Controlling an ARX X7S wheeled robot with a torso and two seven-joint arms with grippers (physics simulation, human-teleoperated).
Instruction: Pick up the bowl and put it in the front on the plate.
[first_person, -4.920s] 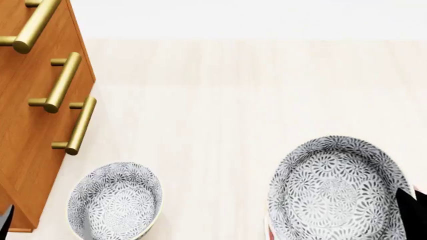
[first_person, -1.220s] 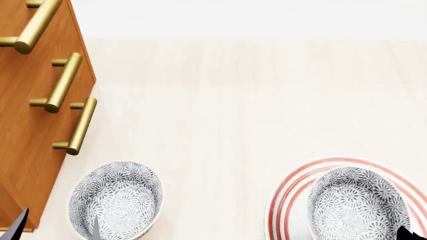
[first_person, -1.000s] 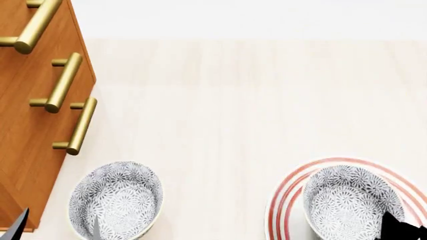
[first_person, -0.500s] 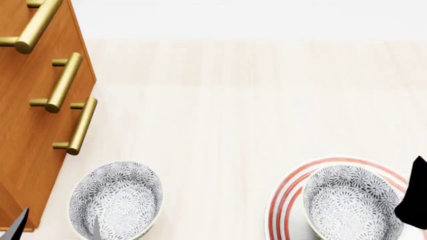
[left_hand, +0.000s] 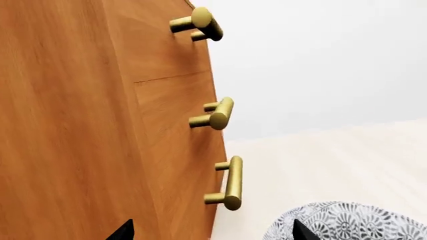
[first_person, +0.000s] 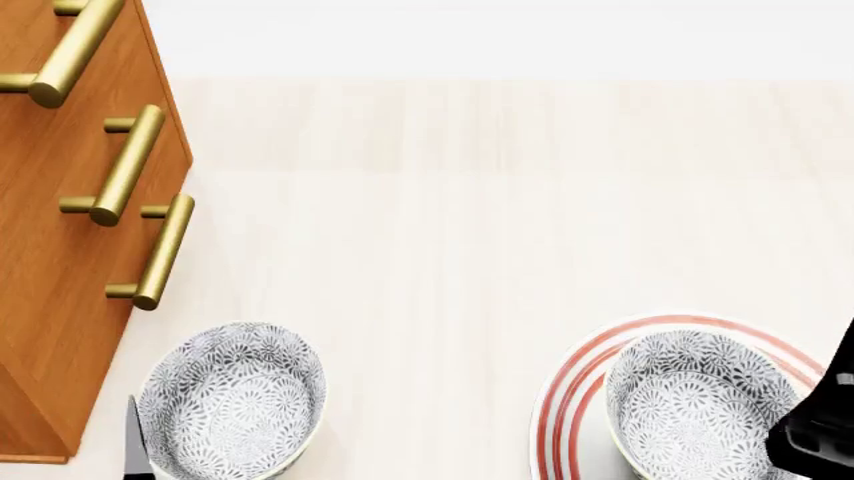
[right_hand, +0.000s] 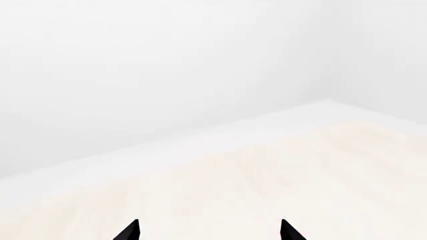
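The bowl (first_person: 697, 407), white with a dense grey-blue floral pattern, stands upright on the red-ringed plate (first_person: 571, 392) at the lower right of the head view. My right gripper (right_hand: 209, 233) is open with only bare floor between its tips. Its dark body (first_person: 822, 432) sits at the bowl's right side, apart from the rim. A look-alike bowl (first_person: 234, 400) stands at the lower left, also seen in the left wrist view (left_hand: 347, 223). My left gripper (left_hand: 212, 233) is open beside it, and one of its fingers (first_person: 134, 452) shows left of that bowl.
A wooden cabinet (first_person: 54, 250) with brass bar handles (first_person: 158, 250) fills the left side, close to the left bowl and my left gripper. Pale wooden floor (first_person: 494, 220) stretches ahead to a white wall.
The bowl, held high 4.9 s ago, now rests on the plate. My right gripper has let go and drawn back to the right. My left finger has shifted left, to the left bowl's left edge.
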